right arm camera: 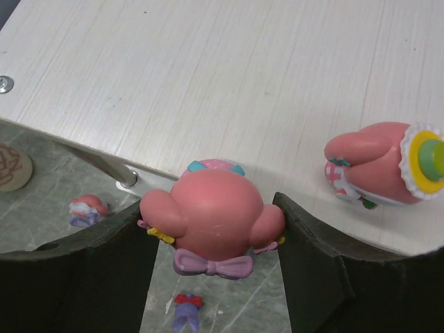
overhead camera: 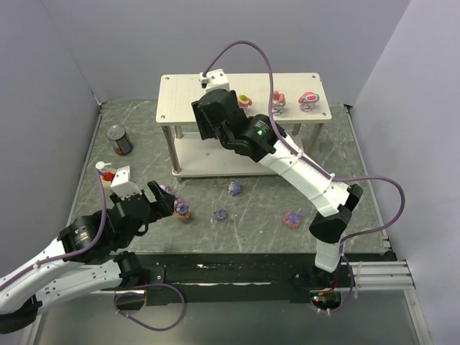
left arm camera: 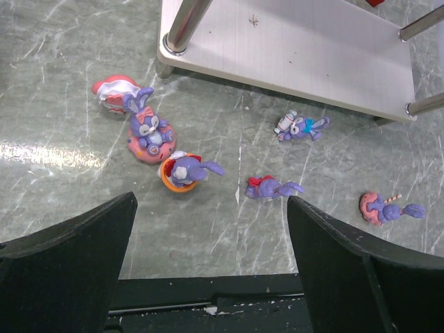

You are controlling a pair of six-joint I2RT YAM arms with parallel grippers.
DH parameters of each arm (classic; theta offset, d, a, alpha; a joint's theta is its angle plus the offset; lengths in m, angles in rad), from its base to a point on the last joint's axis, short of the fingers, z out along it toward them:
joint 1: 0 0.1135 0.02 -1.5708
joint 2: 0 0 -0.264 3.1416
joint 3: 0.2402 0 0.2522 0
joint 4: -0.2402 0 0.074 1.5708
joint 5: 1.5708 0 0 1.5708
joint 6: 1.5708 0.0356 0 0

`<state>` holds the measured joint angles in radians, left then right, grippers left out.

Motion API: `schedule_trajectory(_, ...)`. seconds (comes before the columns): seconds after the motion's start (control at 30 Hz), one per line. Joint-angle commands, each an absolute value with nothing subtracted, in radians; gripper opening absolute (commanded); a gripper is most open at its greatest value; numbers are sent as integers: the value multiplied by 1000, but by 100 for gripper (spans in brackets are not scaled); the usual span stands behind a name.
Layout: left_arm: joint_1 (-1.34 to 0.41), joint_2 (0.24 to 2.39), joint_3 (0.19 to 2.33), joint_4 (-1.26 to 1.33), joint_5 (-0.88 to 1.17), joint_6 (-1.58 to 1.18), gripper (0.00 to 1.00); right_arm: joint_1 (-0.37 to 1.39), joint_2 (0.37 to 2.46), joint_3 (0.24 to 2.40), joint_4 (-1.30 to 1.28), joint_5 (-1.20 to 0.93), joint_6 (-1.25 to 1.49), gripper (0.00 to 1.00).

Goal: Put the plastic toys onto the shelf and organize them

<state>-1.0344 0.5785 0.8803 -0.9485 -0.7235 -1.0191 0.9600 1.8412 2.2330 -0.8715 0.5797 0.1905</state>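
My right gripper [right arm camera: 208,208] is shut on a pink hooded toy [right arm camera: 208,215] with a purple bow, held over the front edge of the shelf's top board [right arm camera: 208,83]. I cannot tell whether it touches the board. Another pink toy with a yellow-green cap [right arm camera: 388,163] stands just right of it. Three toys [overhead camera: 245,99] [overhead camera: 278,103] [overhead camera: 309,102] stand on the shelf [overhead camera: 180,93]. My left gripper [left arm camera: 211,201] hangs open and holds nothing, well above the floor. Several purple rabbit toys lie beyond it, the nearest an orange-ringed one [left arm camera: 182,171] and one with a red bow [left arm camera: 270,187].
A dark tin can [overhead camera: 119,140] stands at the left of the mat. A beige pump bottle [overhead camera: 106,172] is close to my left arm. Grey walls enclose the left and right sides. The shelf's lower board [left arm camera: 312,48] and metal legs [left arm camera: 182,24] lie beyond the floor toys.
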Motion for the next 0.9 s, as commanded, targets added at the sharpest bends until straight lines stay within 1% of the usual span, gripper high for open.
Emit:
schedule_trajectory(0.0, -1031, 571, 885, -940, -742, -1035, 96, 946, 1864, 2295, -830, 586, 169, 43)
schedule_trajectory(0.3, -1029, 575, 885, -943, -746, -1037, 96, 931, 1898, 2309, -813, 583, 172, 45)
schedule_trajectory(0.53, -1031, 575, 885, -943, -747, -1035, 97, 917, 1925, 2339, -836, 561, 195, 56)
schedule_trajectory(0.87, -1029, 574, 885, -943, -747, -1038, 97, 891, 1948, 2368, -870, 523, 230, 62)
